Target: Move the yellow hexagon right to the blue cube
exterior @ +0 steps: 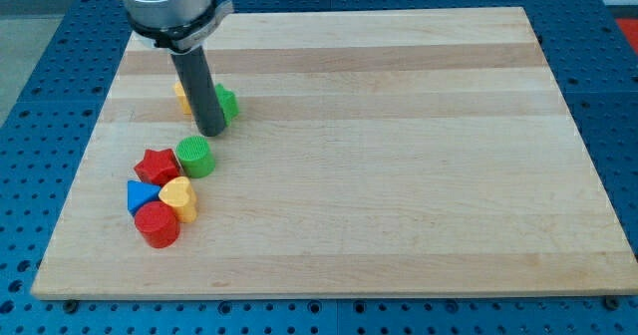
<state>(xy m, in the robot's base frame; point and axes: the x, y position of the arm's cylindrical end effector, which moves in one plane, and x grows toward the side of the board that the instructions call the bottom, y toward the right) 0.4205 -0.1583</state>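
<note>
My tip rests on the board at the upper left. A yellow block shows just behind the rod on its left, mostly hidden, so I cannot make out its shape. A green block sits against the rod's right side. The only blue block in view lies lower left and looks like a triangle or wedge. It is well below my tip, and other blocks lie between them.
A green cylinder lies just below my tip. A red star, a yellow heart and a red cylinder cluster tightly around the blue block. The wooden board lies on a blue perforated table.
</note>
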